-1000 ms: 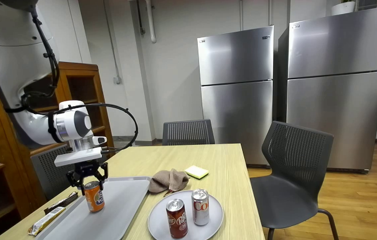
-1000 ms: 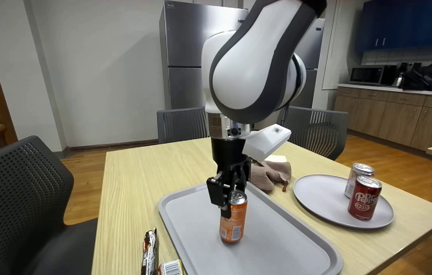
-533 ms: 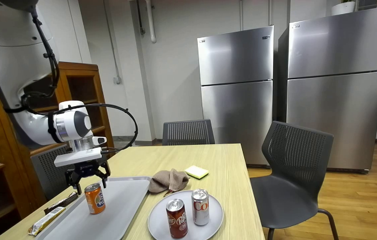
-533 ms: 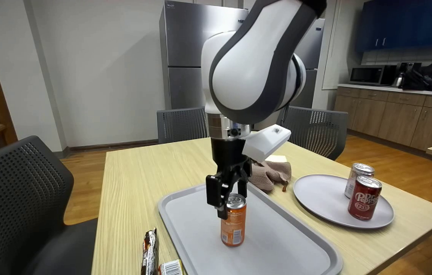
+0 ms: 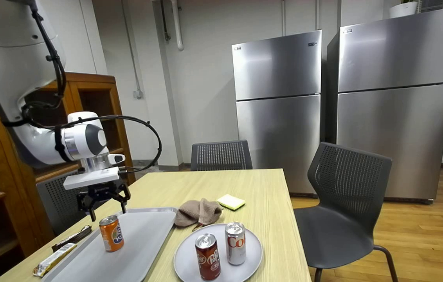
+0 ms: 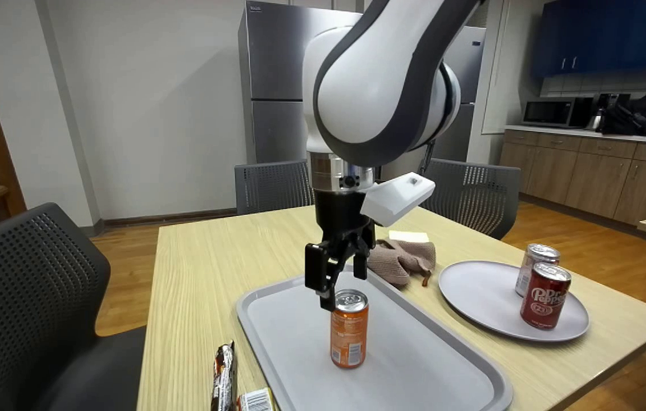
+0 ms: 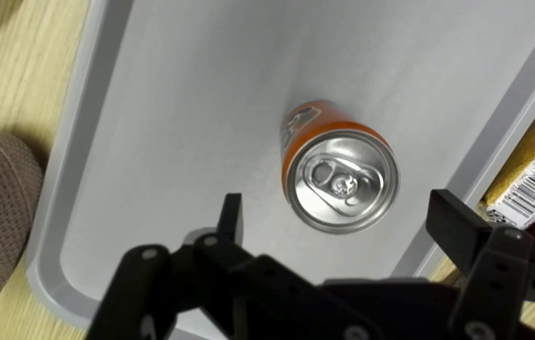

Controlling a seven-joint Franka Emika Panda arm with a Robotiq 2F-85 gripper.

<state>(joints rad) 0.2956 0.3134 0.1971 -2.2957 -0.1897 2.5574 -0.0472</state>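
Black fingers (image 7: 232,217) on the two-fingered robot gripper (image 5: 108,213) are standing wide apart, hanging just above an orange metal soda can (image 6: 350,337) with a silver lid. The can is standing upright on a rectangular grey tray (image 6: 408,359) with a raised rim. Along one long side of the tray, a bar in a yellow-and-white wrapper (image 5: 54,259) and a bar in a dark brown wrapper (image 5: 72,238) are lying on a pale wooden table (image 5: 253,186). Just beside the tray's opposite long side, a crumpled brown cloth (image 5: 194,211) is resting, and a flat yellow sponge (image 5: 230,200) is lying farther from the tray. On that same side of the tray, a round light-grey plate (image 6: 477,291) is holding a dark red Dr Pepper can (image 6: 545,297) and a silver can with red lettering (image 5: 236,246), both standing upright. Farther from the tray, dark grey chairs (image 5: 348,184) and two stainless-steel refrigerators (image 5: 278,129) are standing.
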